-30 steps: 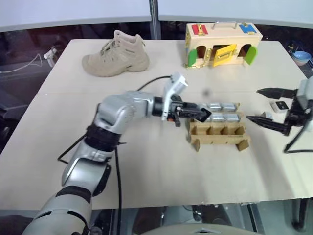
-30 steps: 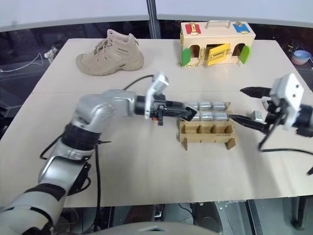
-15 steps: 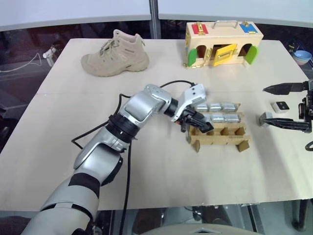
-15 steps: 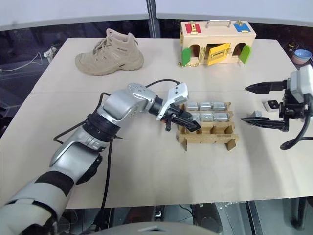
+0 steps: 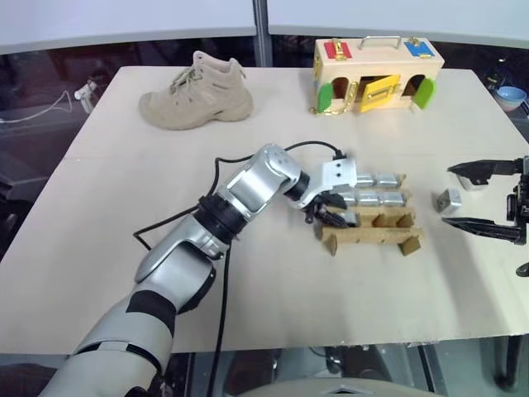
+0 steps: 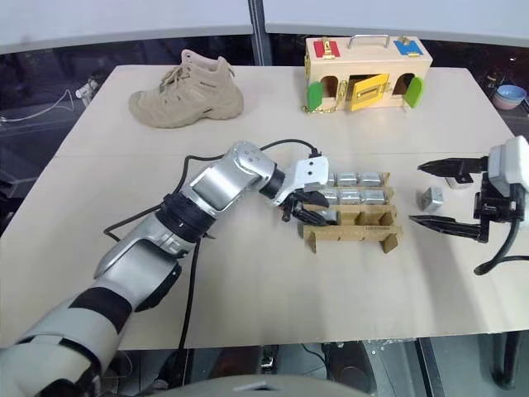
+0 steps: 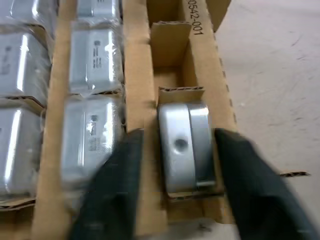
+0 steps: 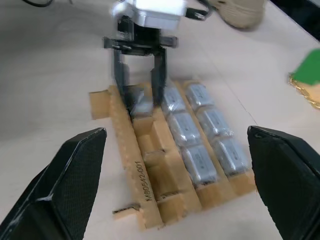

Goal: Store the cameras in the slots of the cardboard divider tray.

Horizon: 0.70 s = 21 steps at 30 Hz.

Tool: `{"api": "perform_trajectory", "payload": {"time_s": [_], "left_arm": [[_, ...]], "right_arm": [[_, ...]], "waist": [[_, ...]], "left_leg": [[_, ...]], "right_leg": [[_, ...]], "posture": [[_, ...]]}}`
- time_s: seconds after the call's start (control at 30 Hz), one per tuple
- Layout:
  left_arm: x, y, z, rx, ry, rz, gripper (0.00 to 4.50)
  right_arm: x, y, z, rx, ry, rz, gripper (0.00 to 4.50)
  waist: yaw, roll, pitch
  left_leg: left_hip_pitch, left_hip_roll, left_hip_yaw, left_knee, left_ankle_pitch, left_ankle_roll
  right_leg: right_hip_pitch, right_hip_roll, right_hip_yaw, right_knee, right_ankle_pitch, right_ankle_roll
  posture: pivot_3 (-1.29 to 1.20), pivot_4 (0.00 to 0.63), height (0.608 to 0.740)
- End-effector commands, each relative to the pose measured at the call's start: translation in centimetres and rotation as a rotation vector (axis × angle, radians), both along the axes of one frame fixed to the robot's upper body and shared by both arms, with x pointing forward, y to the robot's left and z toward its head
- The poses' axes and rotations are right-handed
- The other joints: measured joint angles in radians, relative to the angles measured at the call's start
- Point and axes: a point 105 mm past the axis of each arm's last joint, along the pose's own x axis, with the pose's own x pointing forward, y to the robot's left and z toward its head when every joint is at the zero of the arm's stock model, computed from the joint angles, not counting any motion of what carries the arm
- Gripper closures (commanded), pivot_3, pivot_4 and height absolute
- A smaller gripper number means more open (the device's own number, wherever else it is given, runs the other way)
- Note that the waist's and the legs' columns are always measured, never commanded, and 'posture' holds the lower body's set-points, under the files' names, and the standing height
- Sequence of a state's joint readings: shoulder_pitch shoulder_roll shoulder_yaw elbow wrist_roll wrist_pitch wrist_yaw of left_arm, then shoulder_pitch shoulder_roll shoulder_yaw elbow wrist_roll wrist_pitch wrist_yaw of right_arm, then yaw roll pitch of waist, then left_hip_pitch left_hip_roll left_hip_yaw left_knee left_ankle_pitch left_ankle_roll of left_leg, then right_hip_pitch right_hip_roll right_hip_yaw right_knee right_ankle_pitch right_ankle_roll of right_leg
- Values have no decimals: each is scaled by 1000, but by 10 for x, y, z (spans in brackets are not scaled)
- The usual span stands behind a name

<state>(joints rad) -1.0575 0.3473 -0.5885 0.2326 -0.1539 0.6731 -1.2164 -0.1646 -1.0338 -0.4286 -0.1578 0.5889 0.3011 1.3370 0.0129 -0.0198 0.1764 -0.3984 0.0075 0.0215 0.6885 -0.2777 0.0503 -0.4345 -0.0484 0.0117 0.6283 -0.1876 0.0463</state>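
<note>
Since earlier: left claw (image 5: 337, 217) is dipping from the tray's left edge into its near-left slot and is parting; a loose camera (image 5: 447, 200) is now lying between the right claw's fingers.
Left claw: released, fingers straddling the seated camera (image 7: 182, 145).
Cardboard divider tray (image 5: 372, 236): sitting mid-tabletop, far and middle rows filled, two near slots empty.
Doing it well: lifting straight up, avoiding the dividers.
Right claw (image 6: 442, 194): spread wide, gripping nothing.

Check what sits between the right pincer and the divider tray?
One loose camera on the table, between the right pincer and the cardboard divider tray, seen in the right eye view; otherwise bare tabletop.
</note>
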Motion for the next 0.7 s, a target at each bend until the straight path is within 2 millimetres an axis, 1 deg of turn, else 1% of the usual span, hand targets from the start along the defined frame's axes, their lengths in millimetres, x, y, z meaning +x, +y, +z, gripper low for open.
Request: {"api": "perform_trajectory", "payload": {"time_s": [0.03, 0.07, 0.1, 0.13, 0.17, 0.2, 0.23, 0.3, 0.37, 0.4, 0.43, 0.47, 0.53, 0.6, 0.7], "left_arm": [[-19, -6, 62, -163, -42, -53, 1004], [-24, 0, 74, -208, -39, -51, 1004], [-27, 8, 81, -238, -36, -40, 1004], [-28, 15, 84, -262, -47, -23, 1004], [-27, 24, 85, -293, -67, 11, 1004], [-26, 30, 85, -328, -72, 40, 1004], [-30, 35, 87, -391, -59, 35, 1004], [-31, 51, 79, -452, -71, 84, 1004], [-34, 67, 72, -499, -63, 131, 1004], [-35, 74, 69, -515, -47, 163, 1004], [-39, 86, 62, -517, -53, 172, 1004], [-43, 94, 58, -524, -57, 181, 1004], [-50, 109, 57, -570, -59, 208, 1004], [-57, 120, 55, -582, -59, 212, 1004], [-70, 134, 53, -568, -29, 184, 1004]], "right_arm": [[2, -8, 8, 2, -46, -175, 0], [2, -9, 4, 33, 3, -249, 0], [5, -13, -1, 24, 18, -348, 0], [9, -16, -4, -14, -1, -448, 0], [15, -22, -7, -57, -38, -579, 0], [18, -28, -8, -84, -64, -677, 0], [21, -31, -11, -75, -53, -746, 0], [30, -39, -19, 5, 4, -896, 0], [38, -43, -27, 111, 91, -1021, 0], [41, -43, -29, 157, 128, -1055, 0], [43, -40, -35, 181, 169, -1080, 0], [43, -38, -39, 197, 199, -1096, 0], [46, -33, -47, 248, 268, -1135, 0], [47, -31, -55, 250, 313, -1169, 0], [51, -34, -64, 241, 347, -1217, 0]], "waist": [[0, 0, 0], [0, 0, 0], [-1, 0, 0], [-4, 1, 0], [-7, 2, -1], [-11, 4, -2], [-13, 5, -3], [-17, 4, -2], [-23, 3, -2], [-25, 2, -1], [-16, 2, -1], [-18, 1, -2], [-26, 2, -2], [-24, 2, -2], [-19, 2, -2]], "left_leg": [[0, 0, 0, 0, 0, 0], [0, 1, 0, 0, 0, 0], [0, 2, 0, 0, 0, 0], [-1, 3, 0, -1, 0, 0], [-1, 3, 0, -1, 0, 0], [0, 3, 1, -1, 0, 0], [0, 3, 2, -1, 0, 0], [1, 3, 2, -1, 0, -1], [2, 3, 2, 1, 1, -1], [2, 3, 3, 2, 1, -1], [2, 3, 2, 2, 1, -2], [1, 1, 1, 3, 1, -2], [3, 2, 3, 1, 1, -1], [1, 2, 3, 0, 1, -2], [-1, 2, 2, 0, 1, -2]], "right_leg": [[0, 0, 0, 0, 0, 0], [0, 0, 0, 0, 0, 0], [0, 0, 0, 0, 0, 0], [-2, 0, 0, 0, 0, 0], [-2, 0, 1, 1, 0, 0], [-2, 0, 2, 2, 0, 0], [-3, 0, 3, 2, 0, 0], [-3, 0, 4, 5, -1, 1], [-3, 0, 4, 8, -1, 1], [-3, -1, 4, 9, -1, 1], [-3, 0, 4, 9, -1, 0], [-4, -1, 3, 11, -1, 0], [-4, -1, 5, 11, -1, 0], [-6, -1, 4, 11, -1, 0], [-7, -1, 4, 11, -1, 0]], "posture": [[0, 150, 740], [0, 150, 740], [0, 150, 740], [0, 150, 740], [0, 150, 740], [0, 150, 740], [0, 150, 740], [0, 150, 740], [0, 150, 740], [0, 150, 740], [0, 150, 740], [0, 150, 740], [0, 150, 740], [0, 150, 740], [0, 150, 740]]}}
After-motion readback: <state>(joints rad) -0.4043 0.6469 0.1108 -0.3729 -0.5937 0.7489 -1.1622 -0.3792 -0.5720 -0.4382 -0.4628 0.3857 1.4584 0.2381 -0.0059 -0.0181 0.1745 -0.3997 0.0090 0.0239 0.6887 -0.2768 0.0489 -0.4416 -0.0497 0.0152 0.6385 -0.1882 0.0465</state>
